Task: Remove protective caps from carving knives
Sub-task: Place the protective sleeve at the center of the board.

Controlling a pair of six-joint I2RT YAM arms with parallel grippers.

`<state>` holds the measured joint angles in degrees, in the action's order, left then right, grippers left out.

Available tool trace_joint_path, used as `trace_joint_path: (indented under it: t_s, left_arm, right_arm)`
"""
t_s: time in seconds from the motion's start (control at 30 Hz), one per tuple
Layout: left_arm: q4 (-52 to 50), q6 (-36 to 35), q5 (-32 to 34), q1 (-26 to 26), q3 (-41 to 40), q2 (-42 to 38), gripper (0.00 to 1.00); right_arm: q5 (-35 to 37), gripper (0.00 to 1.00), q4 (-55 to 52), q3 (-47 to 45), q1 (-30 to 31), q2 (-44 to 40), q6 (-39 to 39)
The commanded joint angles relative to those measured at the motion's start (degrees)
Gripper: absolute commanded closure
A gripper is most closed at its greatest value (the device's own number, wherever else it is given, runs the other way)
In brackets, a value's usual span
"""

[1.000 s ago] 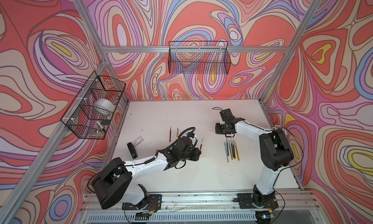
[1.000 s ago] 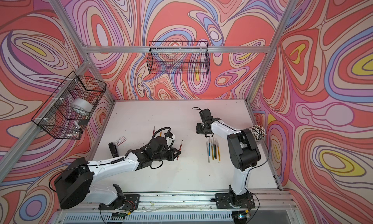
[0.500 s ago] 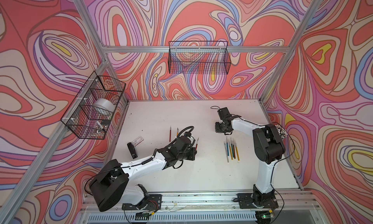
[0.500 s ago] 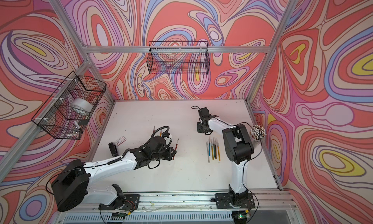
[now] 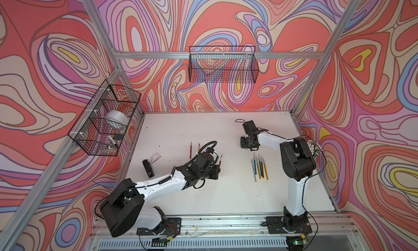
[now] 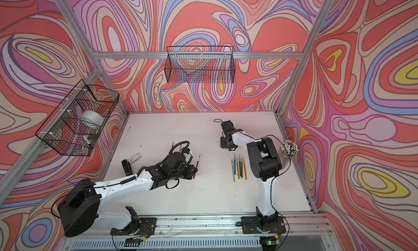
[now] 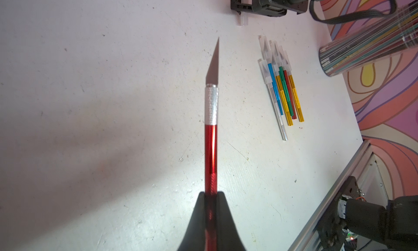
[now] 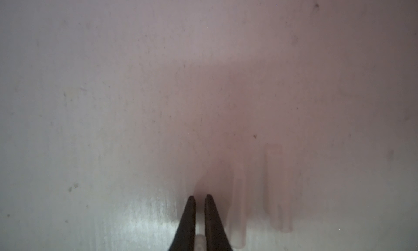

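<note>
The left claw (image 7: 210, 194) clamps the tail of the red carving knife (image 7: 210, 130), bare blade jutting above the desk (image 7: 90, 103): a careless swing could gouge it or twist the knife loose. The right claw (image 8: 200, 199), nearly together, seems to pinch a protective cap (image 8: 200, 240) that may roll.

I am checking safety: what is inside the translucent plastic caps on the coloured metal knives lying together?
Pointed silver blades show faintly through the translucent caps; finer detail is blurred.

A black wire basket (image 5: 222, 77) hangs above the white table (image 5: 181, 130).
</note>
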<state>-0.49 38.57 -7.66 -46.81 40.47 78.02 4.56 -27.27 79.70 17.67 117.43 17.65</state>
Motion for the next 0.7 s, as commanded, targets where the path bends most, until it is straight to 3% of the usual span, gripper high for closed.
trace_joint_path:
  t_s: [0.0, 0.67]
  left_arm:
    - [-1.2, -0.2, -0.1, 0.2, 1.2, -1.0, 1.00]
    - [-1.4, 0.0, -0.1, 0.4, 1.5, -1.1, 1.00]
  right_arm:
    - [1.0, 0.93, 1.5, 0.9, -0.3, 1.8, 0.6]
    - [2.3, 0.80, 2.0, 1.9, -0.3, 2.7, 0.5]
